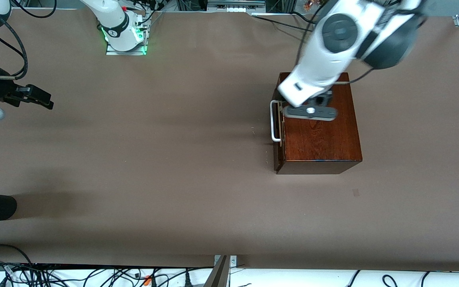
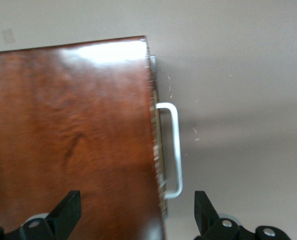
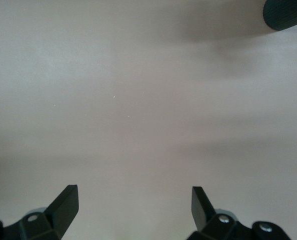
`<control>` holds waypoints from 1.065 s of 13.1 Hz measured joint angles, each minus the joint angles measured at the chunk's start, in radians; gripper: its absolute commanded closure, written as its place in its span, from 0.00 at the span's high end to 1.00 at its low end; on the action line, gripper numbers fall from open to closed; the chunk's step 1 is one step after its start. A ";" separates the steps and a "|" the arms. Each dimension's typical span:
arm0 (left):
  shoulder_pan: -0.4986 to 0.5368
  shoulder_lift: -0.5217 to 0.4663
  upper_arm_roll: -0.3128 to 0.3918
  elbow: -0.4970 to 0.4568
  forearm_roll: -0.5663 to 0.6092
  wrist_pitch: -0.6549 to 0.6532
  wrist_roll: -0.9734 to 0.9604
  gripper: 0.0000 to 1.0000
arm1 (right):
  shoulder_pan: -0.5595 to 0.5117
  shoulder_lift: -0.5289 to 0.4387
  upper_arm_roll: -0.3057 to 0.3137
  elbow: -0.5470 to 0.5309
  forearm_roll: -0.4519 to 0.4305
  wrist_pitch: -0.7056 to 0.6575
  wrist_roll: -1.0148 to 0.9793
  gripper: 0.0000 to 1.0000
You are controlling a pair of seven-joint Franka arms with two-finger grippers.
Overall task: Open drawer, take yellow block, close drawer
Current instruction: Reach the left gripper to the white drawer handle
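Drawer shut, front flush with dark wooden box; white handle faces right arm's end of table. Drawer interior hidden; yellow block not visible anywhere, contents cannot be told. Box sits on brown table toward left arm's end. Left gripper over box top near handle edge, fingers spread wide, holding nothing; arm hides part of box top. Right gripper waits at right arm's end, jaws apart, empty, arm partly cut off.
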 measured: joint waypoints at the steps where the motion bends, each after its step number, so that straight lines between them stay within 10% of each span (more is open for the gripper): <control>1: -0.042 0.028 -0.001 0.000 0.040 0.017 -0.056 1.00 | 0.000 0.000 0.000 0.000 0.000 0.000 0.000 1.00; 14: -0.224 0.276 0.009 -0.014 0.329 0.104 -0.384 1.00 | 0.000 0.000 0.000 0.000 0.000 0.000 0.000 1.00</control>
